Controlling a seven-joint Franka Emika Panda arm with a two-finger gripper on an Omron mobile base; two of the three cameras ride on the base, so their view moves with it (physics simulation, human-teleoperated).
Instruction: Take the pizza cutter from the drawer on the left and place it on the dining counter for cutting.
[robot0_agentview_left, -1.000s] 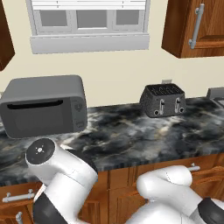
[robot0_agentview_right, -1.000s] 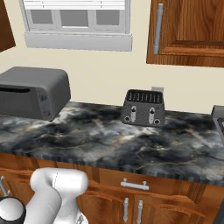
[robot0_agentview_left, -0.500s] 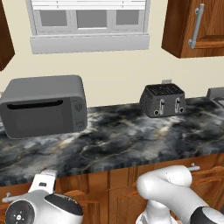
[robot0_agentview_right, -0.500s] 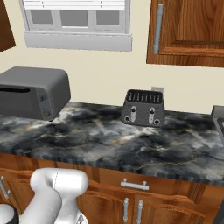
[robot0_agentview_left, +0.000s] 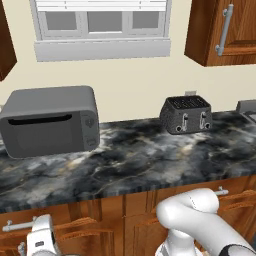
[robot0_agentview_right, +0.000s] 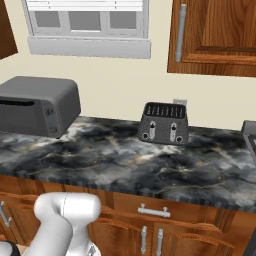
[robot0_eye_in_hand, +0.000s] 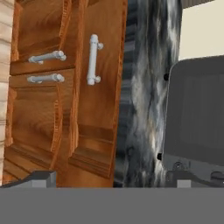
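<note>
The wall counter (robot0_agentview_left: 150, 160) of dark marbled stone carries a grey microwave (robot0_agentview_left: 50, 120) and a toaster (robot0_agentview_left: 186, 114). Over the last second the arm (robot0_agentview_left: 192, 215) has swung down from the worktop's front edge to cabinet height, so the reach for the drawer (robot0_eye_in_hand: 100, 105) is under way. Its front is shut, and the pizza cutter presumably lies behind it. The gripper (robot0_eye_in_hand: 113, 180) is spread wide and empty, its 2 fingertips (robot0_eye_in_hand: 41, 178) apart from the bar handle (robot0_eye_in_hand: 93, 59) just under the worktop's edge.
</note>
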